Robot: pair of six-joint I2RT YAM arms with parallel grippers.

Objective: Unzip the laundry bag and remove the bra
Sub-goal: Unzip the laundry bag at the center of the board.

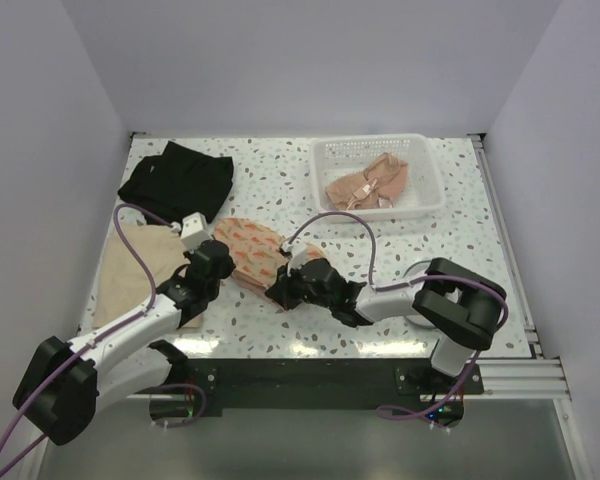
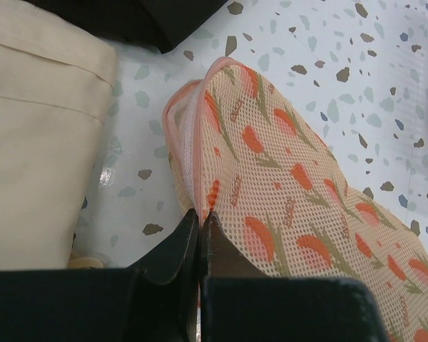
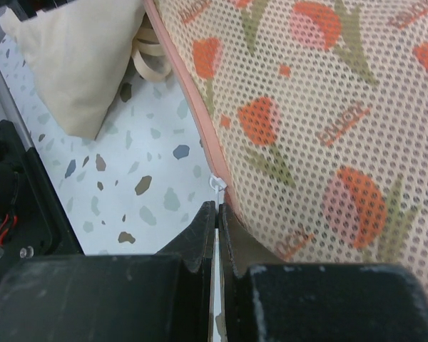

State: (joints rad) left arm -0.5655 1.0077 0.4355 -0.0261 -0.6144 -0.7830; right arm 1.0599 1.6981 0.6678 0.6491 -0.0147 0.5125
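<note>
The mesh laundry bag [image 1: 250, 252] with orange tulip print lies on the table between my two arms. My left gripper [image 1: 212, 262] is shut on the bag's pink edge seam [image 2: 200, 187] at its left end; the left wrist view shows the jaws pinched on the fabric [image 2: 202, 214]. My right gripper [image 1: 285, 283] is shut on the white zipper pull [image 3: 217, 184] at the bag's near edge; the right wrist view shows its jaws [image 3: 217, 208] clamped on the pull. The bra is hidden inside the bag.
A white basket [image 1: 428, 185] holding beige garments stands at the back right. A black garment [image 1: 175, 175] lies at the back left. A cream cloth [image 1: 130, 265] lies at the left, under my left arm.
</note>
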